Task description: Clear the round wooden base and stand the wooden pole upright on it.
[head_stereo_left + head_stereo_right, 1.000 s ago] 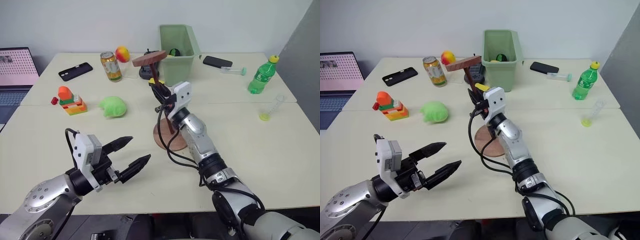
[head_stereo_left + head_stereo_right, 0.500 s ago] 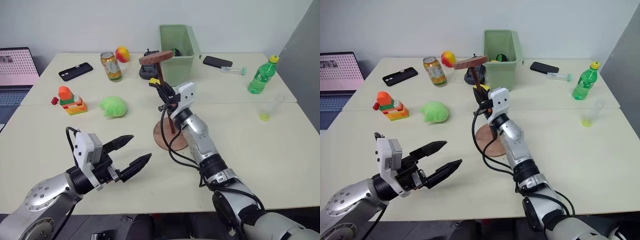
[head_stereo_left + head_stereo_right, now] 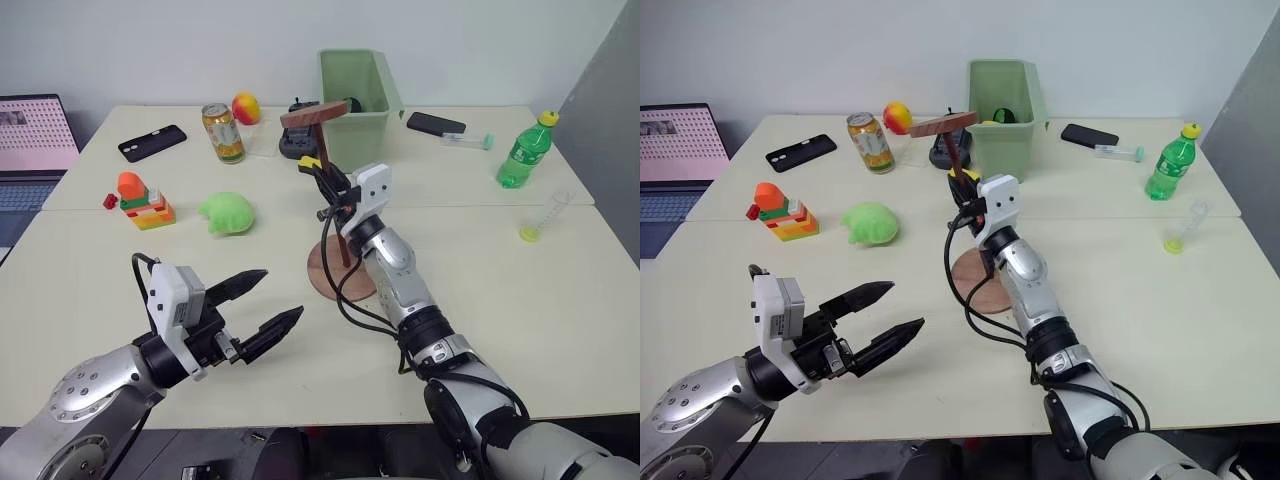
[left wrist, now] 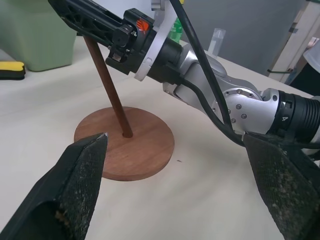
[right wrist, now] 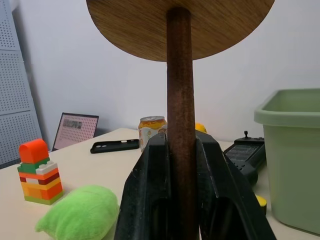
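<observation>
- Head views: the right gripper [image 3: 333,192], in the middle of the frame, is clenched on the wooden pole [image 3: 328,190]. The pole's lower tip sits at the centre of the round wooden base [image 3: 338,274], and its disc end points up towards the upper middle. Compared with a second ago, the disc end has swung to the right and the pole stands straighter, though it leans a little yet. Nothing else lies on the base, so clearing looks done and, as I judge it, only the final straightening and letting go remain.
- The left gripper [image 3: 256,306], lower left, hangs above the table with its fingers spread and nothing between them.
- The green bin [image 3: 355,92], upper middle, holds something dark and yellowish that cannot be made out. A clear tube [image 3: 540,219] at the right edge has a yellow-green bottom.
- Left wrist view: the pole meets the base at its centre hole, rising at a slant into the right gripper at the upper left of the frame. The left gripper's own fingertips [image 4: 80,165] stand wide apart at the lower corners.
- Right wrist view: both black fingers [image 5: 150,195] press the pole from either side, with its disc overhead at the top.
</observation>
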Available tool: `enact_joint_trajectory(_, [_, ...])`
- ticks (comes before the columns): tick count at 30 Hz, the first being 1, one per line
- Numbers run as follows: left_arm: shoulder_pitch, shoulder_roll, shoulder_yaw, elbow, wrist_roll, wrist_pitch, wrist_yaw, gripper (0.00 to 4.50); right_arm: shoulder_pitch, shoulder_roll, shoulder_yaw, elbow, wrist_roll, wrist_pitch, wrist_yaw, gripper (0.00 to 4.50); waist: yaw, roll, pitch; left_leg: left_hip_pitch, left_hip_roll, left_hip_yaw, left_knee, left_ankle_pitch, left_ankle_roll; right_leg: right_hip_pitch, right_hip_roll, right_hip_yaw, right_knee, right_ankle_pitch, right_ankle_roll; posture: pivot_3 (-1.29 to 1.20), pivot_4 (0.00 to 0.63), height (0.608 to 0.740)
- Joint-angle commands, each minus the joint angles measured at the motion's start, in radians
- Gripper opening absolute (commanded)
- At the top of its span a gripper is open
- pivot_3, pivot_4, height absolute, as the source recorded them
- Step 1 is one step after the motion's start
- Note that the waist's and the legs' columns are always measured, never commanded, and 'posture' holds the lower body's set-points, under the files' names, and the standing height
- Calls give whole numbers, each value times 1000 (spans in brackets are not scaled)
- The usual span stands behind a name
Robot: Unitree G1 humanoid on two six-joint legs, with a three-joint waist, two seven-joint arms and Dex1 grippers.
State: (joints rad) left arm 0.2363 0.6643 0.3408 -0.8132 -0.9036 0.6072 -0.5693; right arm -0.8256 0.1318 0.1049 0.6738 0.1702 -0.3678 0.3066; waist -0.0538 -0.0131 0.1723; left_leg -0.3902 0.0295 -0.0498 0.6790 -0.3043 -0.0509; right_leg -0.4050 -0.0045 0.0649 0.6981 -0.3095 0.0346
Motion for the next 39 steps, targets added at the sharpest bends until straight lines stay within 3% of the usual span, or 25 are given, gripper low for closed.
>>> enact_joint_trajectory(1, [1, 9, 12, -22, -31, -2, 5, 4500, -46, 67, -10, 20, -5, -25, -13, 267, 0, 0, 0, 0, 0, 0, 0, 0, 0, 0, 0, 0, 0, 0, 0, 0, 150, 740])
enact_joint_trajectory(12, [-1, 16, 8, -22, -38, -6, 13, 4500, -66, 64, -12, 54, -9, -54, -23, 267, 0, 0, 0, 0, 0, 0, 0, 0, 0, 0, 0, 0, 0, 0, 0, 0, 150, 740])
enact_joint_trajectory(18, [-1, 16, 5, -22, -37, -8, 13, 4500, 10, 40, 9, -10, -17, -33, -7, 267, 0, 0, 0, 0, 0, 0, 0, 0, 0, 0, 0, 0, 0, 0, 0, 0, 150, 740])
enact_joint_trajectory(29, [-29, 15, -15, 2, -33, -8, 3, 4500, 233, -46, 39, -332, -18, 196, 35, 267, 7, 0, -2, 0, 0, -1, -1, 0, 0, 1, 0, 0, -1, 0, 0, 0, 150, 740])
enact_joint_trajectory(39, [-56, 21, -27, 25, -30, -8, -10, 4500, 343, -99, 30, -526, -18, 331, 34, 267, 25, -2, -7, 0, -1, -1, 0, 0, 0, 1, 0, 0, -2, 0, 0, 0, 150, 740])
